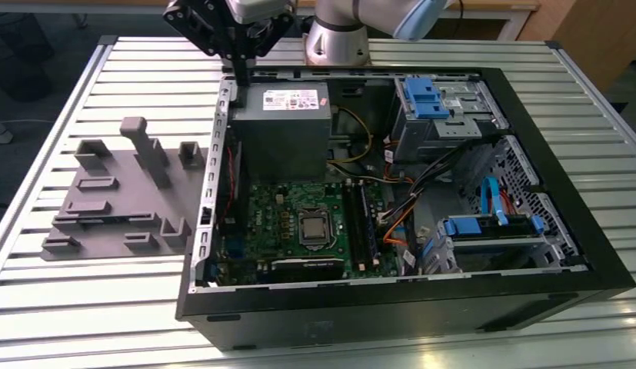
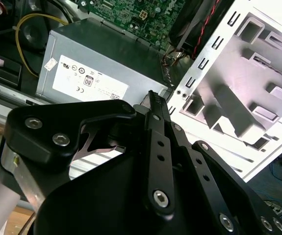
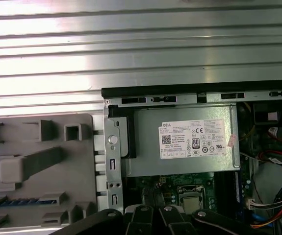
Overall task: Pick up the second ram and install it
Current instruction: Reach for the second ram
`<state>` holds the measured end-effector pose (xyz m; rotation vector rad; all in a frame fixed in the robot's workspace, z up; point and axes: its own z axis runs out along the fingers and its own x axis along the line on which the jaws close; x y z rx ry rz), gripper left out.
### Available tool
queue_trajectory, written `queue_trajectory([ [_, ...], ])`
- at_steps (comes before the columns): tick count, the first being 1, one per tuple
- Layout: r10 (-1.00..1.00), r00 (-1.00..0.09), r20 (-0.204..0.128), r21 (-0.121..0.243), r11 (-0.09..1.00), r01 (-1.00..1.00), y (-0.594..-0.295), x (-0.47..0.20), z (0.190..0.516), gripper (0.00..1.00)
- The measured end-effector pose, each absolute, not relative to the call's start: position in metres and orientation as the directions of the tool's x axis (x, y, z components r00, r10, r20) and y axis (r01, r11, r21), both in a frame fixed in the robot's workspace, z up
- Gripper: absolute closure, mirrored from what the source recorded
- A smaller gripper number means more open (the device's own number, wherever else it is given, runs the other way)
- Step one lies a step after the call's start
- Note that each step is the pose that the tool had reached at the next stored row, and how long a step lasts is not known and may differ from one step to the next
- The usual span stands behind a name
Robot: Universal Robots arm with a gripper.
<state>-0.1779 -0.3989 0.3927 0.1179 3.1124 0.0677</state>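
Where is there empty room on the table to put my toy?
Bare table slats show above and below the grey fixture, on the exterior view's left of the computer case. Inside the case is crowded with cables.

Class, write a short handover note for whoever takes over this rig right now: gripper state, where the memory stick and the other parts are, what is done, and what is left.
Gripper: looks shut, with nothing seen in it. It hangs over the case wall, between the grey fixture and the power supply.
Memory stick: the dark bluish strip in a fixture slot, in the first wrist view, appears to be it.
Done: no part of the pickup shows.
Left: picking the stick up and seating it on the motherboard.
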Motion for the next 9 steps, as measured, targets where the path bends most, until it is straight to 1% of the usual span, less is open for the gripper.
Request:
queue_trajectory([
  [9,0.076,-0.997,-0.024,0.044,0.996,0.075,-0.3989,-0.1823,0.3923,0.89],
])
